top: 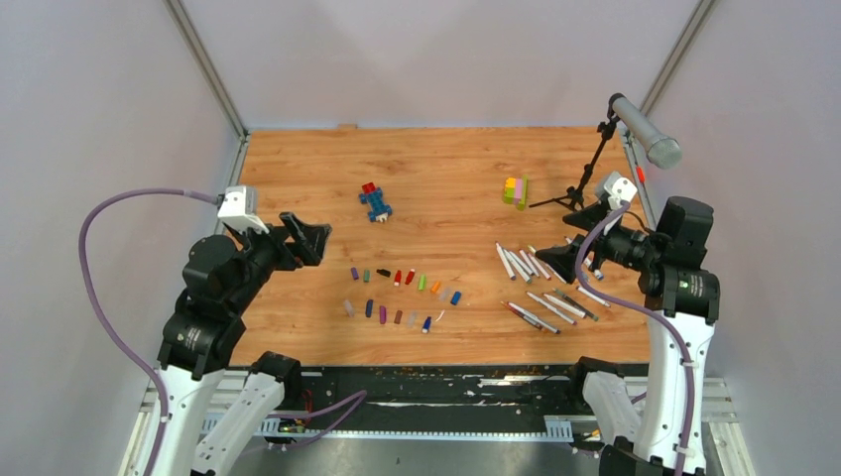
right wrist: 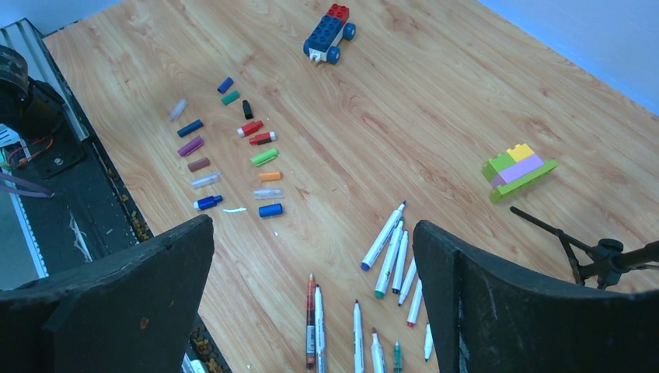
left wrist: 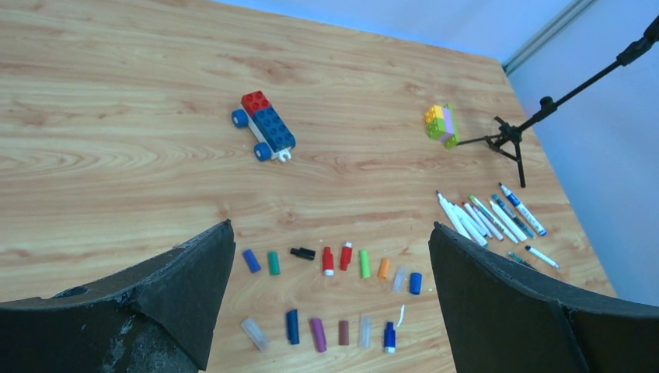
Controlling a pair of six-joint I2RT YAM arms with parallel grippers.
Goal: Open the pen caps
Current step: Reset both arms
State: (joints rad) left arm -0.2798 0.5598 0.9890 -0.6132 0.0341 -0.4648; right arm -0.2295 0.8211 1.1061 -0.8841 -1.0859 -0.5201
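Several small coloured pen caps [top: 402, 293] lie loose in two rows at the middle of the wooden table, also seen as pen caps [left wrist: 330, 287] and pen caps [right wrist: 229, 151]. To their right, several white-barrelled pens [top: 540, 283] lie scattered with bare tips; these pens [left wrist: 486, 217] and pens [right wrist: 388, 264] show in both wrist views. My left gripper [top: 302, 238] hangs open and empty above the table, left of the caps [left wrist: 330, 233]. My right gripper [top: 567, 241] hovers open and empty over the pens [right wrist: 312, 225].
A blue-and-red toy brick car [top: 375, 202] sits behind the caps. A yellow-green-pink block stack [top: 515, 190] and a black microphone stand [top: 585, 178] stand at the back right. A black strip [top: 426, 382] runs along the near table edge.
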